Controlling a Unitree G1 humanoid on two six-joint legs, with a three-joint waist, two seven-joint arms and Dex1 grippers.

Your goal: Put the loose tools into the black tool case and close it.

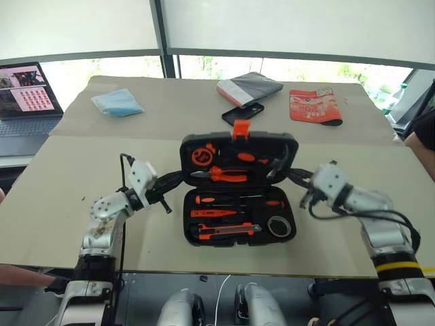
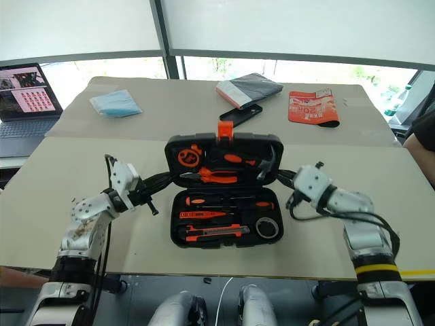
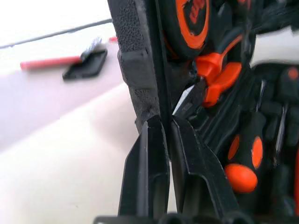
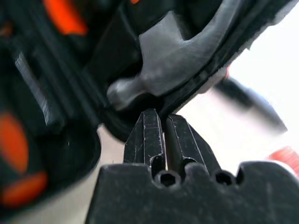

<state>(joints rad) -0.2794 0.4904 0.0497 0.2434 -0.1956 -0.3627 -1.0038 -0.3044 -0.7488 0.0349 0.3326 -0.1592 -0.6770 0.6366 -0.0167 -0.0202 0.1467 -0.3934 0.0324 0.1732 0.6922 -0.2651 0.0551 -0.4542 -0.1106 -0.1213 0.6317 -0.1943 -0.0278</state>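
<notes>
Black tool case [image 1: 239, 187] sits open in the middle of the table [image 1: 81, 176], lid half [image 1: 239, 157] tipped up at the far side, tray half flat and nearer the robot. Tools already in their slots: screwdrivers [image 1: 234, 200] in the tray, utility knife [image 1: 228, 231] along the near edge, tape roll [image 1: 279, 226] in the near right corner. Pliers [image 1: 224, 174], tape measure [image 1: 201, 157] and hammer [image 1: 275, 165] ride in the lid. Nothing loose left on the table that I can spot.

Left gripper [image 3: 169, 122] pressed shut, fingers nipping the lid's left edge, it seems. Right gripper [image 4: 161, 114] also closed tight, tips at the lid's right rim just under the hammer head; holding it or only touching, can't tell.

Handling guess: hard moulded plastic, stiff, won't flex much, so pushing both side edges together should swing the lid evenly. Lid is weighted by the hammer and pliers, likely to drop fast past upright. Rim is thin and smooth, pinch could slip. Orange latch [image 1: 240, 129] at the lid's top edge is the small bit to press once shut.
</notes>
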